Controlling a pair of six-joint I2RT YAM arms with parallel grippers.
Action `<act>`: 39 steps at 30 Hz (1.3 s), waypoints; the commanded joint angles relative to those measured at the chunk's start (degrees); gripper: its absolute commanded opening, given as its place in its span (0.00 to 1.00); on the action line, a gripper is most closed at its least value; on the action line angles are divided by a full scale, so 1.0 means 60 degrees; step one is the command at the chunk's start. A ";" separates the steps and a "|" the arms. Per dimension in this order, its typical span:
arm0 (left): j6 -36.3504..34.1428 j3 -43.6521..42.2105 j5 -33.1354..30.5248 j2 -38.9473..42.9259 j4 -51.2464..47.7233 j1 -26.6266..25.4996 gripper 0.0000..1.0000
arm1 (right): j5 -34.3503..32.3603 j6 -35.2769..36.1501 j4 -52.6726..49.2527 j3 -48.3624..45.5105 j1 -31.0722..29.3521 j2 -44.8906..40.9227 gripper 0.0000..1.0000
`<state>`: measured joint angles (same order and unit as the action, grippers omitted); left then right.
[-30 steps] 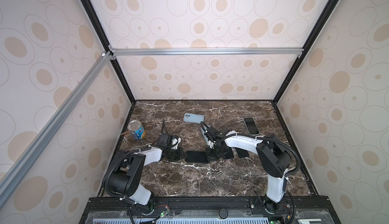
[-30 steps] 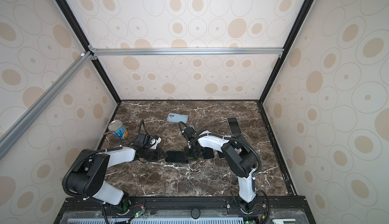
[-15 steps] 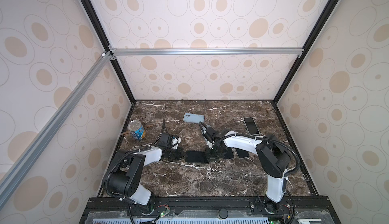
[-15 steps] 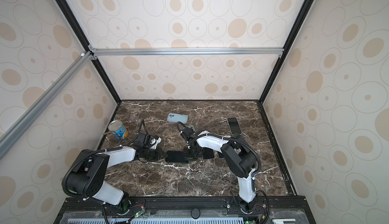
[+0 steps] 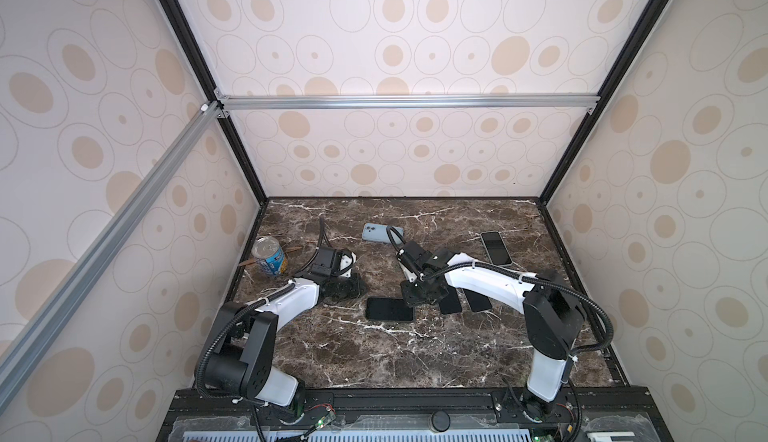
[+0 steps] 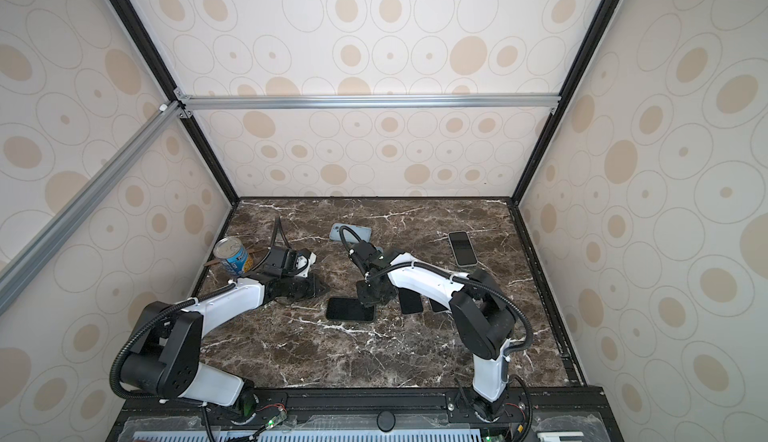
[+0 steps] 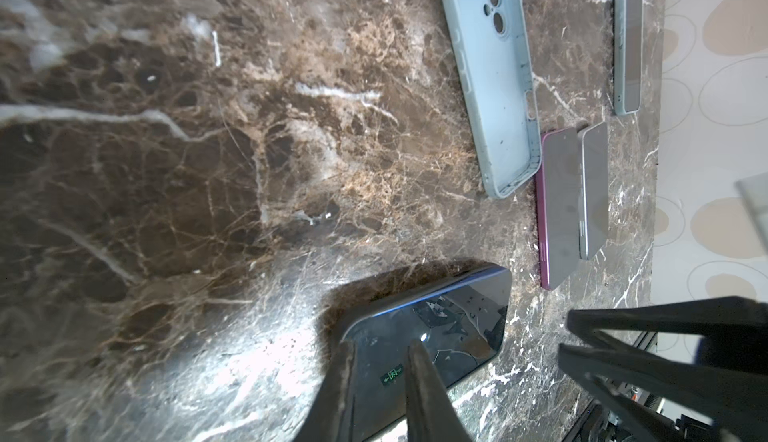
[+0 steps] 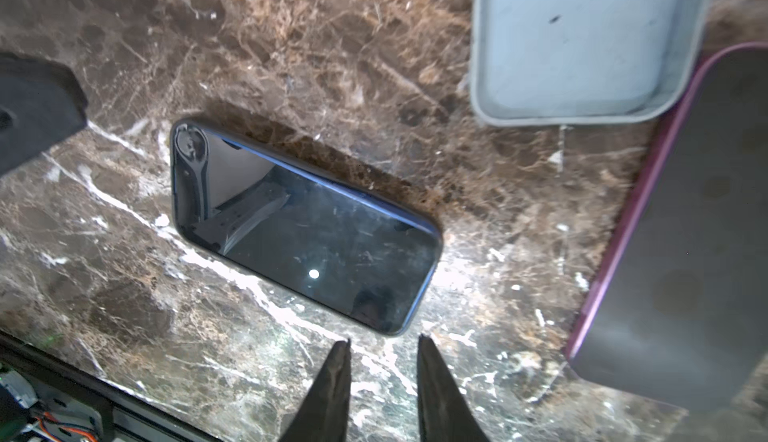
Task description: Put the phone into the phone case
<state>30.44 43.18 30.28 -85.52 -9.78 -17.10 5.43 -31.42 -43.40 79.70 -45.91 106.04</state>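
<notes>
Brown, white-veined marble tabletop [image 5: 415,357]; black phone [image 5: 389,309]; pale blue case [image 7: 494,107]; magenta-rimmed handset [image 7: 559,211]; cream, tan-dotted walls [image 5: 415,45].

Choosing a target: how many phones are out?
4 screen up: dark phone at centre; magenta phone and grey phone side by side right of it; pale-edged phone at right rear. More may be hidden.

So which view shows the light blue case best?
Left wrist: the whole case lies open side up, empty, camera holes clear. Right wrist catches only one end of it; both top views show it small and distant.
</notes>
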 commanded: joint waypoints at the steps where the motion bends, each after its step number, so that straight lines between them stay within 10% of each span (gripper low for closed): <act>1: 0.0098 0.0234 -0.0015 -0.0287 -0.0122 -0.0033 0.23 | 0.0112 0.0107 0.0055 -0.0212 0.0304 0.0098 0.23; 39: -0.0019 -0.0045 0.0431 -0.1231 0.0001 -0.0197 0.19 | 0.0086 0.0674 0.0231 -0.0587 0.0535 0.1748 0.12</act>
<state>30.74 43.16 32.67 -92.36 -9.72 -17.54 7.94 -28.36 -39.70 78.52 -42.94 112.51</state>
